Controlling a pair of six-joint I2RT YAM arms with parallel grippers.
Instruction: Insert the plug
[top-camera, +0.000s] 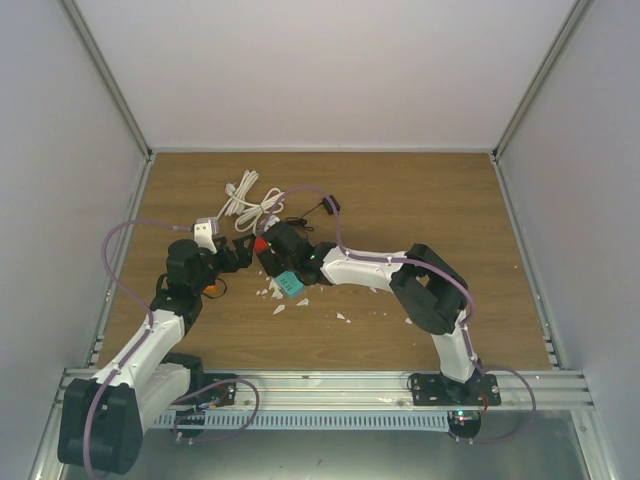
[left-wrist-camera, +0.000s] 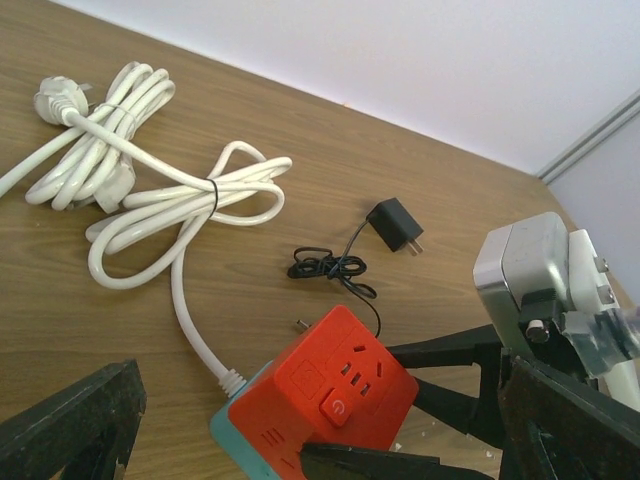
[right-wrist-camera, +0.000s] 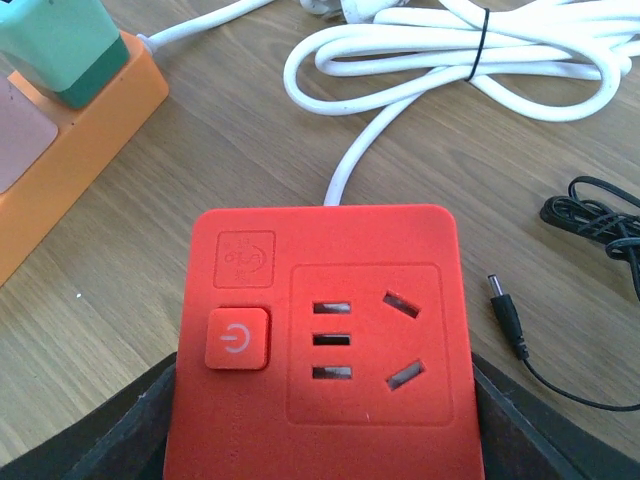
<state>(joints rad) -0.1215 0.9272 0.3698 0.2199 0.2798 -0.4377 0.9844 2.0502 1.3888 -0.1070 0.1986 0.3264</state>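
A red socket cube with a teal base sits between my right gripper's black fingers, which are shut on its sides. It also shows in the left wrist view and the top view. The black plug adapter lies loose on the wood beyond the cube, with its thin black wire bunched beside it. It also shows in the top view. The wire's barrel tip lies right of the cube. My left gripper is open and empty, facing the cube from the left.
A coiled white power cable lies at the back left and runs into the cube's base. An orange block with a teal piece sits left of the cube. White chips litter the wood in front. Grey walls enclose the table.
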